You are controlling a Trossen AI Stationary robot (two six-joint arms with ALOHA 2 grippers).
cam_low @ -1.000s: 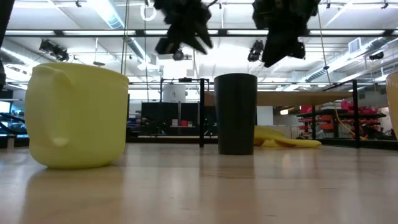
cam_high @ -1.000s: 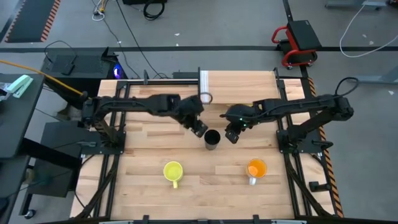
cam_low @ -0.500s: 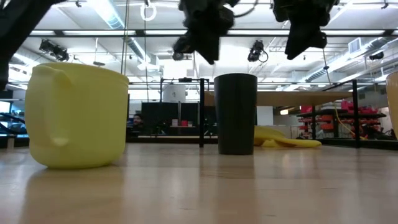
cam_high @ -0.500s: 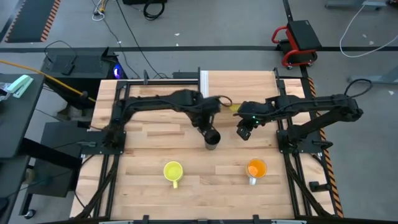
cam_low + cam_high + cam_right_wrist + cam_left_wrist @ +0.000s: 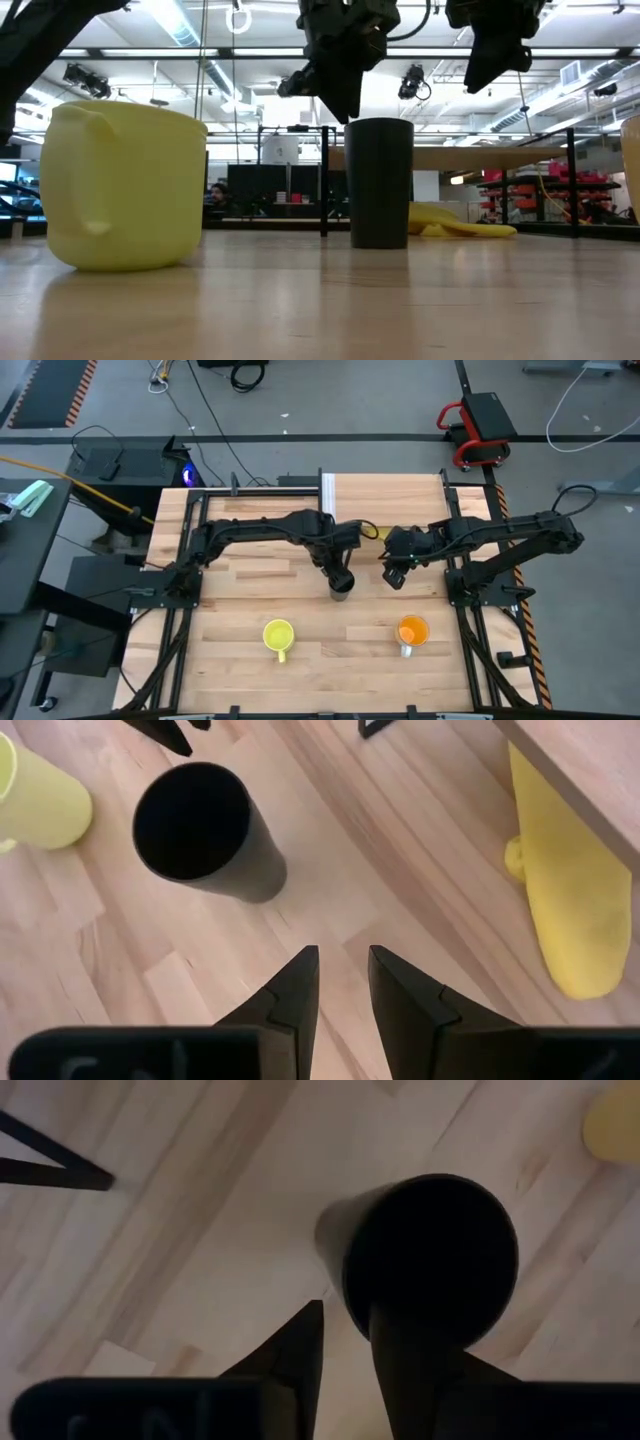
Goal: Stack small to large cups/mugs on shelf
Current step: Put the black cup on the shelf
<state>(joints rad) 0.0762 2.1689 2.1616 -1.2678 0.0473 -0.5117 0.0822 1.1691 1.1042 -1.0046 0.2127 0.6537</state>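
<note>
Left pincer (image 5: pixel 345 1342), slightly spread, straddles the black cup (image 5: pixel 430 1255) rim at its 9 o'clock. Lower squarely before pinching. Right pincer (image 5: pixel 343 982), narrowly spread, waits.

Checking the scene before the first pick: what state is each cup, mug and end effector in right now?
black cup: upright, open end up, on the table.
yellow mug: upright, untouched.
orange mug: upright, untouched.
left end effector: open, astride the black cup's rim.
right end effector: open, holding nothing, hovering beside the cup.
</note>
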